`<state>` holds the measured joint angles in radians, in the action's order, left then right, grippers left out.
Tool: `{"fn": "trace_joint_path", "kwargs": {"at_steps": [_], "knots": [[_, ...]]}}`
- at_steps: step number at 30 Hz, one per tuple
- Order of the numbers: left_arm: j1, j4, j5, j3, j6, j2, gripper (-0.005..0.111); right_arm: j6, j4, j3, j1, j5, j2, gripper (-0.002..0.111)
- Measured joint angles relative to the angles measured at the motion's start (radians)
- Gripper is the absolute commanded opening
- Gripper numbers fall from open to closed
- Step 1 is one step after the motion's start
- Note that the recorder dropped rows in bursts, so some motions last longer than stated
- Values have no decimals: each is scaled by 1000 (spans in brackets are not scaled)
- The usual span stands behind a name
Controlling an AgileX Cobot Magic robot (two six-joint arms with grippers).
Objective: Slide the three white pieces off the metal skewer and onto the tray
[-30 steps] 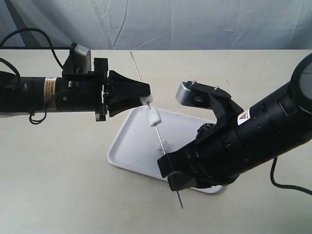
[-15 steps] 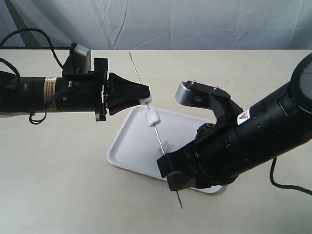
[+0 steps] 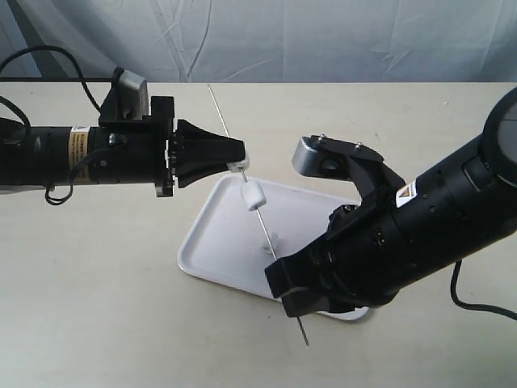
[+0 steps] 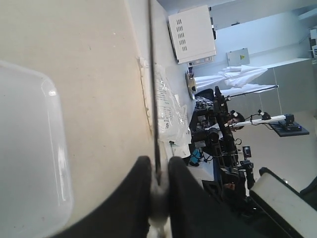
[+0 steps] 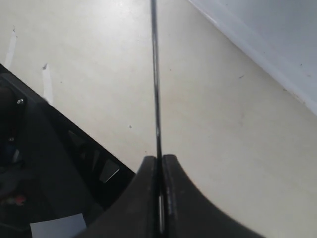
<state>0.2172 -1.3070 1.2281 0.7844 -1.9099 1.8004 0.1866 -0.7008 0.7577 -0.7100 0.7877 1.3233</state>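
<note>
— Where does the metal skewer [image 3: 265, 229] stand?

— Tilted over the tray [image 3: 212, 242], held clear of it. The right gripper [image 3: 285, 284] has its fingers pressed tight on the lower shaft, with the bare tip poking out below. I judge that this anchors the rod so pieces can be stripped along it.

— And the left gripper [image 3: 240, 165]?

— Fingers nearly together, pinching the uppermost white piece [image 3: 237, 167], the rod running between them. The second white piece [image 3: 254, 196] sits just below on the shaft, untouched.

— The third?

— A small pale lump [image 3: 272, 240] shows lower down by the rod. Whether it is threaded or lying on the tray, I cannot tell.

— Why work over the tray?

— So whatever comes off drops inside the rim, not onto the table [image 3: 97, 275].
</note>
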Motion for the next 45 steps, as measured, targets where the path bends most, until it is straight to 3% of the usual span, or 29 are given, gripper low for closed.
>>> {"fn": "trace_joint_path", "kwargs": {"at_steps": [17, 21, 27, 34, 41, 45], "knots": [[-198, 11, 16, 23, 46, 0, 10, 8, 21, 2, 0, 135, 0, -1], [-249, 89, -19, 43, 51, -2, 10, 1, 40, -2, 0, 214, 0, -1], [-263, 39, -88, 46, 59, -2, 10, -2, 44, -2, 0, 211, 0, -1], [-177, -180, -239, 46, 63, 18, 10, -35, 95, -2, 0, 122, 0, -1], [-3, -154, -317, 50, 97, 136, 10, -149, 239, -2, 0, 102, -10, -1], [53, -95, -348, 69, 133, 208, 13, -179, 289, -3, 0, 109, -34, -1]]}}
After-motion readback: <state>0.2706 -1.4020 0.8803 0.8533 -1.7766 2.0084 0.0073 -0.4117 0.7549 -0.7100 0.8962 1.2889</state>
